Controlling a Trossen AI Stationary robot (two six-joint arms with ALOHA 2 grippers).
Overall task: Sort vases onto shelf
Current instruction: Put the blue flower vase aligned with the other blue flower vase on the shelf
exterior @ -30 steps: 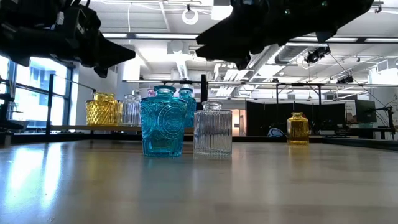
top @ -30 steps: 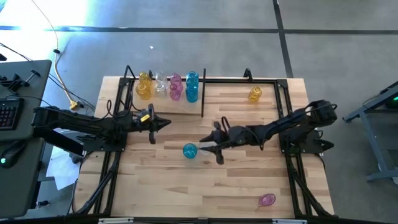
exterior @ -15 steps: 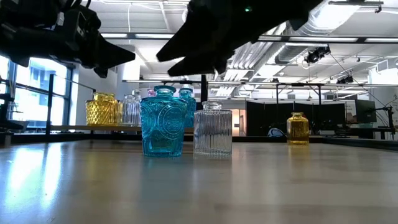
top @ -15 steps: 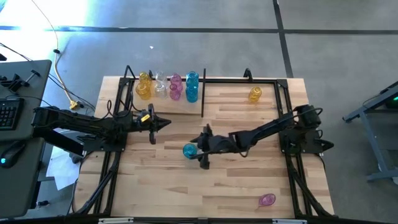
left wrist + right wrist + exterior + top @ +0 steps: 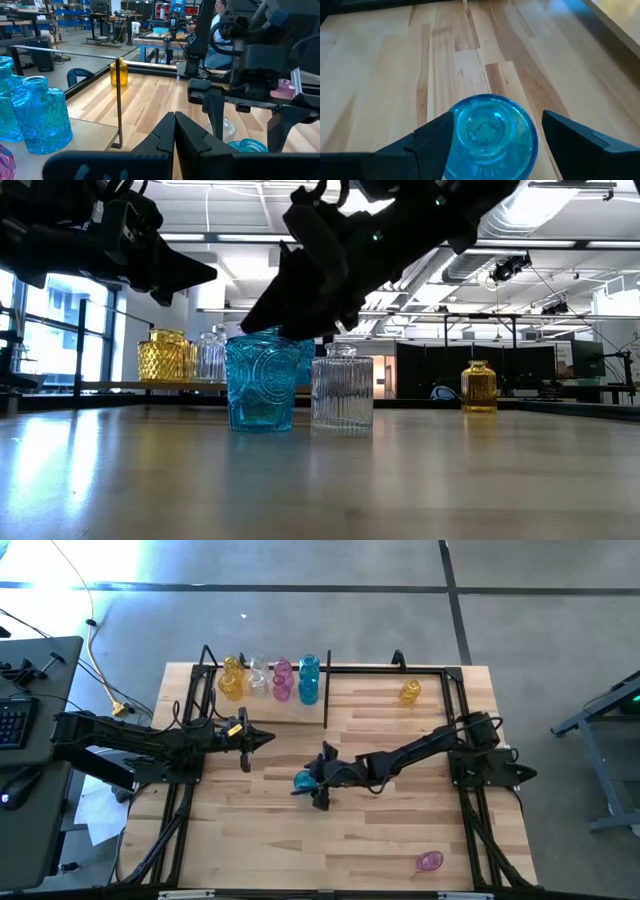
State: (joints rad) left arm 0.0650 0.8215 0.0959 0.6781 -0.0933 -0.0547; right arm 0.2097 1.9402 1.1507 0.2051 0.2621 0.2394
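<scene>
while the left arm waits over the table's left side with its gripper (image 5: pixel 268 738) clenched on nothing, the right gripper (image 5: pixel 308 786) sits spread wide around the blue vase (image 5: pixel 303 781) near the table (image 5: pixel 400 840) centre. right wrist view shows that vase (image 5: pixel 492 135) from above, one finger (image 5: pixel 427 140) on each side of it and daylight between them and the glass, so not gripped. in the low view the right gripper (image 5: pixel 290 300) hangs at the blue vase's (image 5: pixel 260 385) neck; the vase stands upright on the wood with a clear ribbed vase (image 5: pixel 342 388) just beside it.

shelf (image 5: pixel 330 670) runs along the far edge. left of its divider rod (image 5: pixel 327 690): yellow vases (image 5: pixel 231 678), clear vases (image 5: pixel 258 676), pink vases (image 5: pixel 282 680), and blue vases (image 5: pixel 308 680), clustered close together. right of the divider a single yellow vase (image 5: pixel 410 691) stands alone. a pink vase (image 5: pixel 430 861) stands upright near the table's front right corner, well apart from everything else.
</scene>
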